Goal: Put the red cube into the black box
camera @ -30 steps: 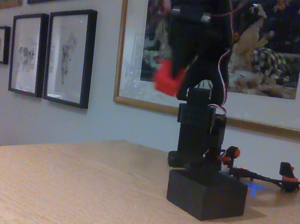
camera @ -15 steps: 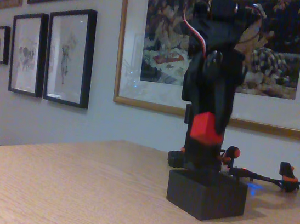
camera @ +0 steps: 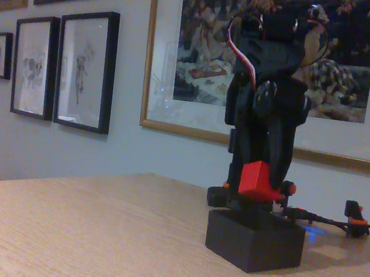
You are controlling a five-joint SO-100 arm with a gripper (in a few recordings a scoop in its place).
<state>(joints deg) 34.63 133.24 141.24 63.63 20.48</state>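
Your wooden surface fills the lower part of the fixed view, running back to a pale wall hung with framed pictures, the largest a gold-framed painting behind the robot. Your black arm stands near the surface's far right edge, bent over and pointing downward, a red-and-white cable looping off its upper joint. Below it the black box sits on the surface, open top facing up, just in front of the arm's base. Your gripper hangs directly above the box, its jaws clenched on the red cube. The cube rides tilted, clear of the box's rim, over the opening. Orange-tipped connectors and a dark cable lie toward the right edge.
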